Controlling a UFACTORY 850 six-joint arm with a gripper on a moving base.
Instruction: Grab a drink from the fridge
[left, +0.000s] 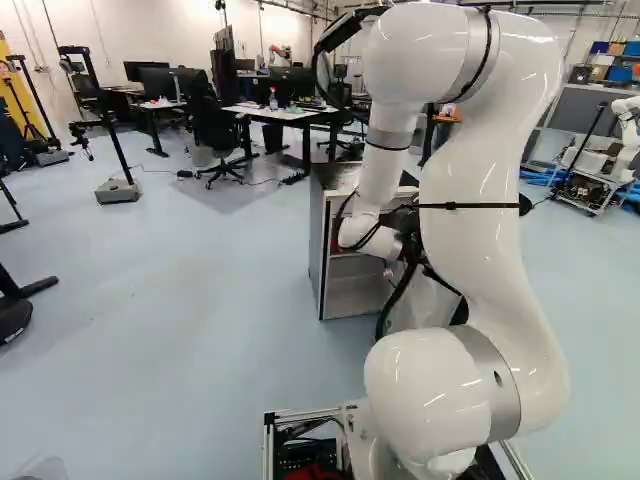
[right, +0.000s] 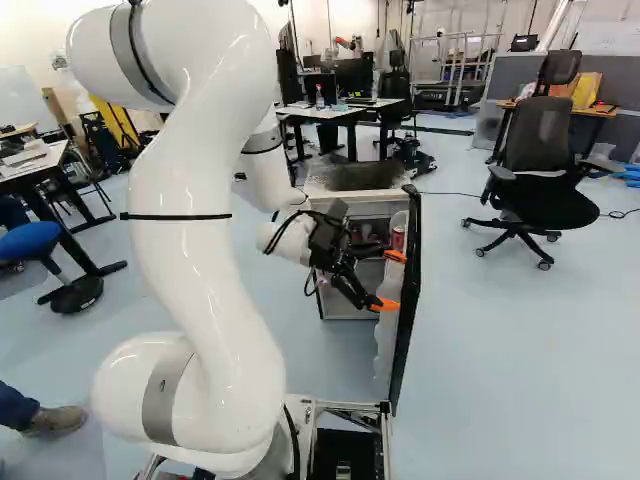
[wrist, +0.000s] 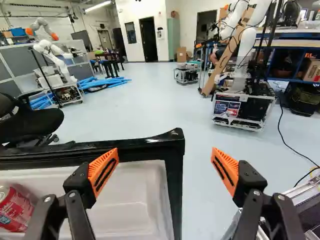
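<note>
Gripper (right: 391, 280) open, apparently astride the fridge door (wrist: 176, 150), which holds 1 can (wrist: 16, 209).

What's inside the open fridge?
A red can sits in its door. The gripper hides part of the main space, so I can't tell everything that's in there.

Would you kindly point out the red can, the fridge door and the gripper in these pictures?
Red can (wrist: 17, 207), wrist view: its red side.
Fridge door (right: 413, 262), right base view: its black outer side.
Gripper (wrist: 165, 156), wrist view: midway between its fingertips.
</note>
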